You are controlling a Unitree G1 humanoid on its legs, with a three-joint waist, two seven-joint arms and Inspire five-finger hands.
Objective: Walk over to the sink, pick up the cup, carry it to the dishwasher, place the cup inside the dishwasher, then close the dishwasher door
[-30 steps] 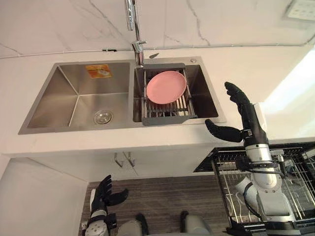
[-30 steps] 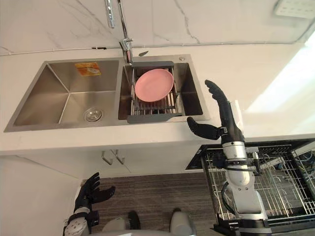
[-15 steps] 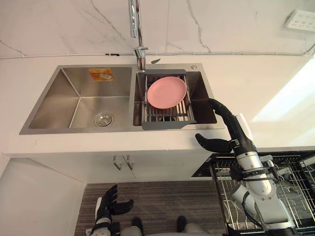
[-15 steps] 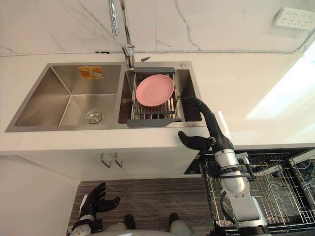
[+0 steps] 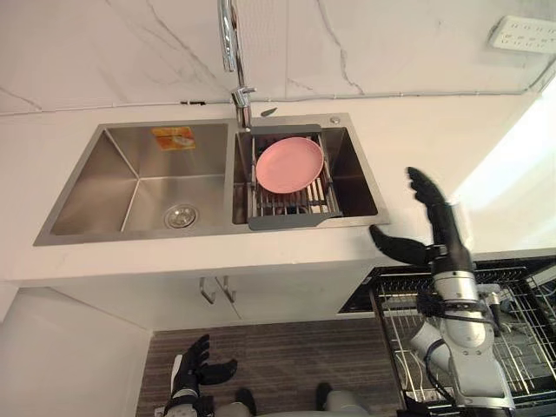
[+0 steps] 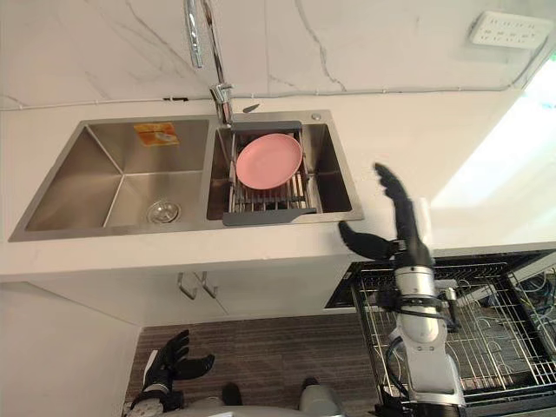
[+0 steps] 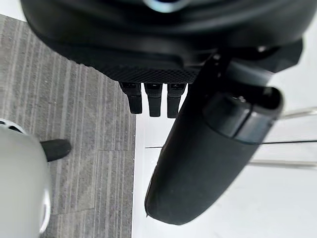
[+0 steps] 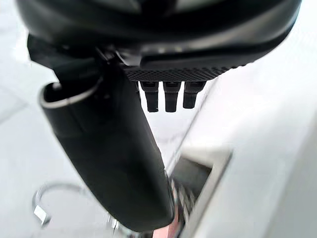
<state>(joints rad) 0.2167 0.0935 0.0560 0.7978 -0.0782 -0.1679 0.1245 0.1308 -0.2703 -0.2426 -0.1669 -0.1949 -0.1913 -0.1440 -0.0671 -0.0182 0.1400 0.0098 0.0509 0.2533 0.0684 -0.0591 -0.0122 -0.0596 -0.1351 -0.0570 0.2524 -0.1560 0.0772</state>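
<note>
Left eye view: my left hand point(image 5: 193, 369) hangs open, empty, low over the floor; the sink point(image 5: 130, 174) holds a pink plate point(image 5: 289, 165); my right hand point(image 5: 441, 233) spreads empty above the desk point(image 5: 417, 139) edge; I cannot tell where the cup is

pink plate point(image 5: 289, 164), seemingly tilted, on rack point(image 5: 287, 221)

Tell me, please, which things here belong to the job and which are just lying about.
Job: pink plate on the drain rack; steel double sink; pulled-out dishwasher rack; right hand, open above the counter edge.
Lying about: tap; wall socket; left hand, open, down near the floor.
</note>
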